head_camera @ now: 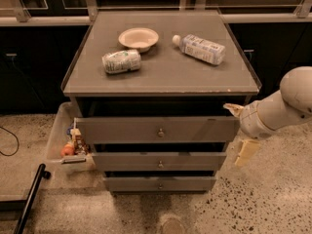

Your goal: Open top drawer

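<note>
The top drawer is the widest and tallest of three grey fronts, a flat rectangle with one small round metal knob at its middle. It sits level and pulled partway out, its front standing forward of the two narrower drawers below, with a dark gap showing above it under the cabinet top. The gripper hangs at the drawer's right end, one finger above and one below, spread apart.

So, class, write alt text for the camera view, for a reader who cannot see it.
The robot's tool sits at the right end of the top drawer, which appears slightly pulled out of a grey cabinet. On top are a bowl, a plastic bottle and a smaller container, both lying down.
</note>
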Controlling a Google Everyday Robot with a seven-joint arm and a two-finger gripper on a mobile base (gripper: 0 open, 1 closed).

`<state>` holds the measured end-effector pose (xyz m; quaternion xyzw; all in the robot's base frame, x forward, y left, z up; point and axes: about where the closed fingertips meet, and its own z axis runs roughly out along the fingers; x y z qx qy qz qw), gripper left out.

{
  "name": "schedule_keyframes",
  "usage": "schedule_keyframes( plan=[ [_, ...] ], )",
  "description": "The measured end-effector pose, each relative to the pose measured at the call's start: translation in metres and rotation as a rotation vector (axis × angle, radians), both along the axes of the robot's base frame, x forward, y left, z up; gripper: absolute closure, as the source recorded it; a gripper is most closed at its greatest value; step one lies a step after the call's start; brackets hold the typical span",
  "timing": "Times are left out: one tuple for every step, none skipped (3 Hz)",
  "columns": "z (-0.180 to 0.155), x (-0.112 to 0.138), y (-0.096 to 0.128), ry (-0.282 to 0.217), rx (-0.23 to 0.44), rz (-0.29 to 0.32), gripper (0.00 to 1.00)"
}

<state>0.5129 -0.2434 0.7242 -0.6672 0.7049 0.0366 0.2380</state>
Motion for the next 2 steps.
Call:
schedule_keyframes(
  plan=[
    [-0.0482, 0.0272, 0.0015, -0.013, 0.037, 0.011, 0.0],
    [-0.0482, 0.0274, 0.0017, -0.013, 0.038, 0.012, 0.0]
  ],
)
